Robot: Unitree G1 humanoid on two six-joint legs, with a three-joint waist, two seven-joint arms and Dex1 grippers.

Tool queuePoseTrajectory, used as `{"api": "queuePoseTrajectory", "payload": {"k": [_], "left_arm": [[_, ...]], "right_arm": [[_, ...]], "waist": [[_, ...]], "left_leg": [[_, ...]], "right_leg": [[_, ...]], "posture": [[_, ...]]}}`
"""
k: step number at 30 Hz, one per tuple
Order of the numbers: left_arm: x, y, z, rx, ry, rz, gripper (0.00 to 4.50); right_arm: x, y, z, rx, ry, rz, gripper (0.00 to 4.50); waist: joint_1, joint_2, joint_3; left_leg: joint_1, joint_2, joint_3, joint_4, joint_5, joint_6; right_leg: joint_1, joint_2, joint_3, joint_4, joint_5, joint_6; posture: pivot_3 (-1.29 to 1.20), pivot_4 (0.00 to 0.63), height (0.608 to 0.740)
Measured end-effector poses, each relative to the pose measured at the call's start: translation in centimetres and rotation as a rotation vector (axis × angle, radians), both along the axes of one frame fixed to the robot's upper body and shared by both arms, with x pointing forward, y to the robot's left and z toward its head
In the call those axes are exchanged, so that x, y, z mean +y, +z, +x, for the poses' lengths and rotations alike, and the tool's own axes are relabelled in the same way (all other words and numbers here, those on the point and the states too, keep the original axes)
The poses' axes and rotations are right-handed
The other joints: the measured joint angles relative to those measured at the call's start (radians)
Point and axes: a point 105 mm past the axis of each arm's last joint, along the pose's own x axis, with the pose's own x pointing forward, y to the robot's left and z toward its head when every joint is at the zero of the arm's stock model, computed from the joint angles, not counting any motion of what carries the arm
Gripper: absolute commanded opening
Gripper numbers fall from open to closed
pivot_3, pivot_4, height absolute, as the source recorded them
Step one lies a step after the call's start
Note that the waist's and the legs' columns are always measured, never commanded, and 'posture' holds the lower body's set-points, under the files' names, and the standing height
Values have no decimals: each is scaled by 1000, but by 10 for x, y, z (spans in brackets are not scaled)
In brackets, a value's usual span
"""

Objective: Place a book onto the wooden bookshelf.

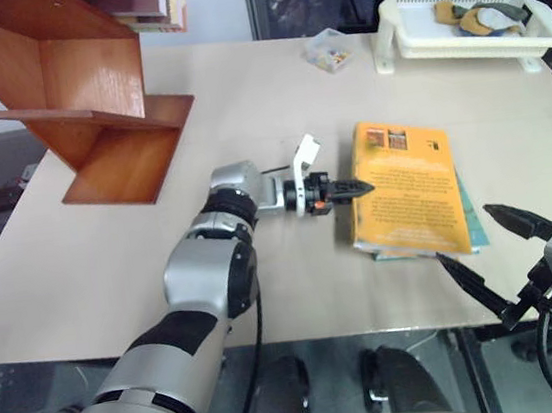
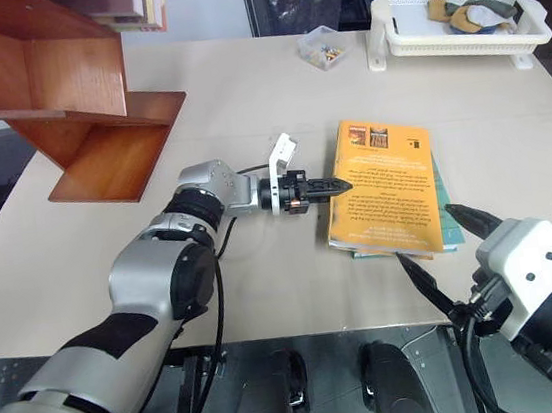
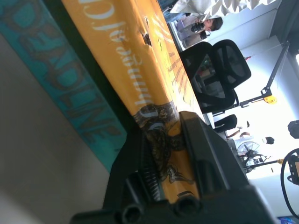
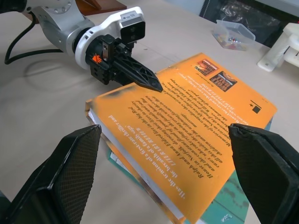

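The thick orange-yellow book (image 1: 405, 191) lies flat right of the table's middle, on top of a thinner teal book (image 1: 475, 229). My left gripper (image 1: 354, 189) reaches in from the left and is shut on the book's spine edge; one finger (image 4: 145, 79) lies on the cover. In the left wrist view the orange spine (image 3: 140, 70) runs between the two black fingers. My right gripper (image 1: 466, 234) hovers open near the table's front edge, just right of the book's near corner, touching nothing. The wooden bookshelf (image 1: 91, 98) stands at the far left with tilted panels.
A white plastic basket (image 1: 464, 17) with small items stands at the back right. A small clear box (image 1: 327, 49) sits beside it. Several books (image 1: 156, 5) rest at the top of the shelf unit. Bare table lies between the shelf and the book.
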Motion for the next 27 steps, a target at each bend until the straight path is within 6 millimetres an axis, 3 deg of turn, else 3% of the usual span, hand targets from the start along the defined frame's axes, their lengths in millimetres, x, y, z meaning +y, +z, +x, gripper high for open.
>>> {"api": "queuePoseTrajectory", "payload": {"k": [5, 6, 8, 12, 15, 21, 22, 24, 27], "left_arm": [[7, 2, 2, 22, 25, -7, 429], [26, 10, 7, 51, 71, -35, 429], [31, 13, 8, 52, 85, -42, 429], [75, 53, 27, -86, 229, -73, 429], [96, 83, 35, -342, 330, -32, 429], [124, 100, 30, -791, 426, 230, 429], [133, 111, 23, -1045, 417, 331, 429], [135, 125, 11, -1293, 368, 397, 429], [137, 160, -16, -1808, 234, 529, 429]], "right_arm": [[2, 3, 2, -15, 13, -1, 4500], [6, 6, 6, -25, 32, -2, 4500], [7, 7, 7, -29, 36, -2, 4500], [16, 13, 18, -59, 75, -7, 4500], [22, 14, 29, -67, 110, 5, 4500], [29, 9, 45, -42, 179, 31, 4500], [32, 9, 50, -43, 207, 37, 4500], [33, 7, 55, -37, 225, 41, 4500], [41, 9, 66, -48, 297, 51, 4500]], "waist": [[-1, 0, 0], [-4, 0, 0], [-3, 0, 0], [-3, -1, 1], [2, -1, 0], [0, -2, 0], [-3, -2, 0], [-2, -1, 0], [1, -1, 0]], "left_leg": [[0, 0, 0, 0, 0, 0], [0, 0, 0, 0, 0, 0], [1, 0, 0, 0, 0, 0], [0, 2, 0, 0, 0, 0], [1, 1, 0, 1, 0, -1], [1, 1, 0, 1, 1, -1], [2, 1, 1, 1, 1, -1], [2, 2, 2, 1, 1, -1], [2, 2, 2, 1, 0, -1]], "right_leg": [[0, 0, 0, 0, 0, 0], [0, 0, 0, 0, 0, 0], [0, 0, 0, 1, 0, 0], [0, 1, 0, 1, 0, 0], [2, 0, 1, 0, 1, -1], [1, 0, 1, 1, 2, -4], [1, 0, 1, 1, 3, -4], [1, 0, 1, 1, 3, -4], [1, 0, 1, 1, 3, -5]], "posture": [[0, 150, 740], [0, 150, 740], [0, 150, 740], [0, 150, 740], [0, 150, 740], [0, 150, 740], [0, 150, 740], [0, 150, 740], [0, 150, 740]]}}
